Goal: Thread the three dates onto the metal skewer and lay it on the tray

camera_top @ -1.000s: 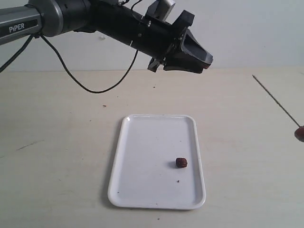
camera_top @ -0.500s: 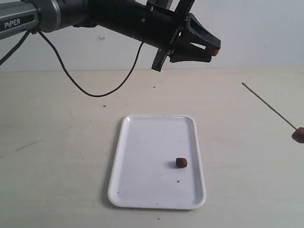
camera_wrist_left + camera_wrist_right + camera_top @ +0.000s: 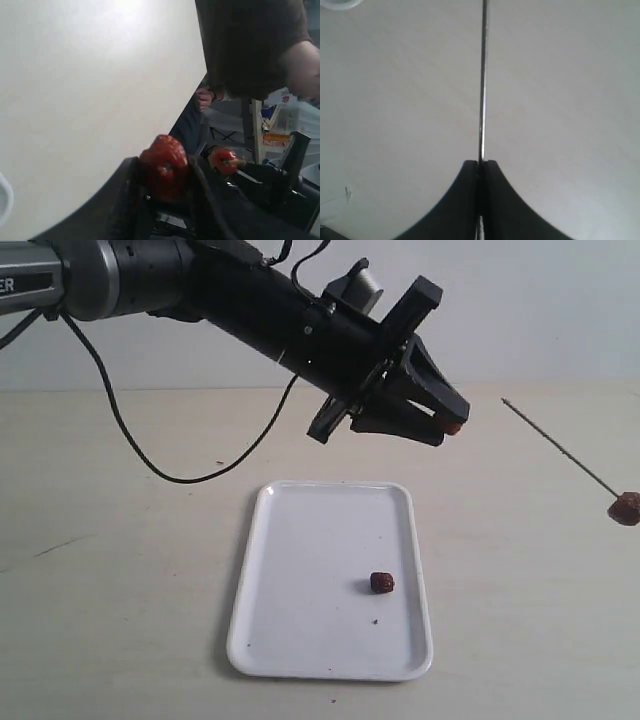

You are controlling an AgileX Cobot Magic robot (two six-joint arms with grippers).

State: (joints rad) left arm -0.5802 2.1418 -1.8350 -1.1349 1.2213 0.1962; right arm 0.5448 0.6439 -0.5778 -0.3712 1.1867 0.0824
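My left pincer (image 3: pixel 447 422) grips first date (image 3: pixel 164 166); right pincer (image 3: pixel 481 167) clamps skewer (image 3: pixel 560 445) carrying second date (image 3: pixel 626 507); third date (image 3: pixel 381 582) on tray (image 3: pixel 300 540).

The left arm (image 3: pixel 250 300) has swung down toward 5 o'clock, bringing its held date (image 3: pixel 455 426) lower and nearer the metal skewer (image 3: pixel 560 447). The skewer has slid toward 9 o'clock, and its threaded date (image 3: pixel 626 508) is now fully in view, slightly higher.
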